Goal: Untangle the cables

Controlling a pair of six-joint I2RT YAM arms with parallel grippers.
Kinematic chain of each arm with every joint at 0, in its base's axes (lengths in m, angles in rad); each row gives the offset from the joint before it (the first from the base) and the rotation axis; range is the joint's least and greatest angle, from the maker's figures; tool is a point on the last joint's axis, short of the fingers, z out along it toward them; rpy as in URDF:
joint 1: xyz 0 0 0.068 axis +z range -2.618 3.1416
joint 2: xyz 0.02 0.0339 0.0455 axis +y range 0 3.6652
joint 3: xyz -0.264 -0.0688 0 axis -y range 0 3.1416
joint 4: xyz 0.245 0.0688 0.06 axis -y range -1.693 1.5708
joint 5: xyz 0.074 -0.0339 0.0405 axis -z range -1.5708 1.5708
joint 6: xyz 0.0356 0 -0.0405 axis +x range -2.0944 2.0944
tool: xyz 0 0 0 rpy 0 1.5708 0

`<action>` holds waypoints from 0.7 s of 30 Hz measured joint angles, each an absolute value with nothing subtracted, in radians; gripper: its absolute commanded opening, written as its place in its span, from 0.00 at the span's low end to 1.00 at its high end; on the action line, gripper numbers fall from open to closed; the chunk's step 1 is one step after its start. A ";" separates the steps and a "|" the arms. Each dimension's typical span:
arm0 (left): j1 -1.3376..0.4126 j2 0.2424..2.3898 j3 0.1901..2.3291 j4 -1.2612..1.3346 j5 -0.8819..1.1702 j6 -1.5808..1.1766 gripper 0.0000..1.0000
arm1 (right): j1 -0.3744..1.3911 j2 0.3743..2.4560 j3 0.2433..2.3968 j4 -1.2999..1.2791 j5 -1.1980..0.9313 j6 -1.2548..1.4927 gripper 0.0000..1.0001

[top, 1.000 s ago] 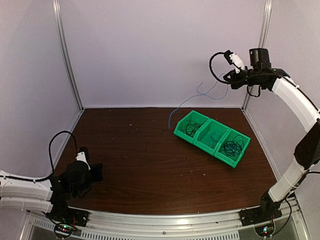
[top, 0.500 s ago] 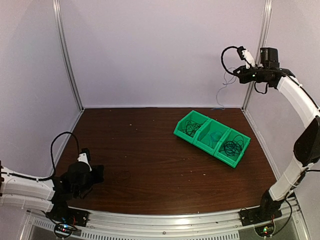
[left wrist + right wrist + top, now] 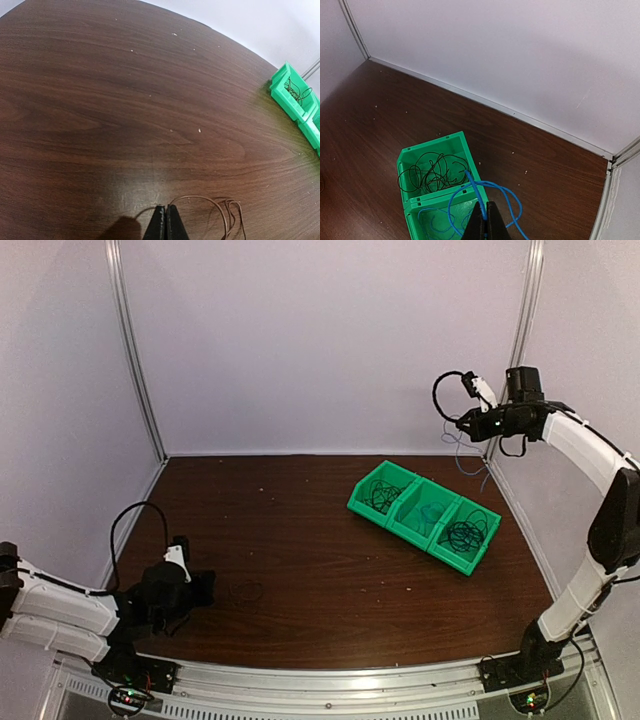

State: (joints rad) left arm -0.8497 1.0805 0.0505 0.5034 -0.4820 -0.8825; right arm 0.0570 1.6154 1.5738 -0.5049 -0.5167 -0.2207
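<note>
The right gripper point(image 3: 468, 423) hangs high over the far right corner of the table point(image 3: 300, 550), its jaws pressed together on a blue cable point(image 3: 479, 196). From the wrist view that cable rises out of the clamp, curls into slack loops and trails down towards the green bin point(image 3: 436, 143). One strand hangs in the air, clear of the end compartment, where black cables point(image 3: 432, 172) lie in a knot. More blue loops sit in the middle compartment, and another black bundle point(image 3: 463, 535) fills the compartment nearest the right edge. The left gripper point(image 3: 165, 227) sits low by the near left corner, jaws together, with a thin dark cable point(image 3: 222, 210) looped on the wood just beside its tips. Whether the wire's end is actually pinched cannot be told from here. The main risk seems to be at the bin. If the blue strand gets caught under or through the black knot, any further lift would likely drag that knot out. It might even tip the light bin instead of freeing one wire. The grip is on a very thin wire, so a snag could also pull it through the clamp and drop it by the wall point(image 3: 330, 340). On the left, jaws that have closed beside the wire would simply slide off it.
</note>
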 measured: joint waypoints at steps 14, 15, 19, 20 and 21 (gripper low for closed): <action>-0.850 1.118 0.063 0.530 -0.474 -0.868 0.00 | 0.068 1.509 1.388 -0.466 -0.582 -0.224 0.00; -0.850 1.122 0.065 0.530 -0.473 -0.868 0.00 | 0.068 1.507 1.374 -0.456 -0.585 -0.224 0.00; -0.850 1.124 0.072 0.531 -0.471 -0.866 0.00 | 0.072 1.515 1.325 -0.449 -0.593 -0.224 0.00; -0.850 1.124 0.073 0.531 -0.471 -0.866 0.00 | 0.073 1.520 1.317 -0.449 -0.596 -0.224 0.00; -0.850 1.124 0.073 0.531 -0.471 -0.866 0.00 | 0.075 1.527 1.313 -0.451 -0.599 -0.225 0.00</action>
State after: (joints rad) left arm -0.8497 1.1236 0.0731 0.5312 -0.4706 -0.8658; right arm 0.0746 1.5272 1.3132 -0.4515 -0.5995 -0.2249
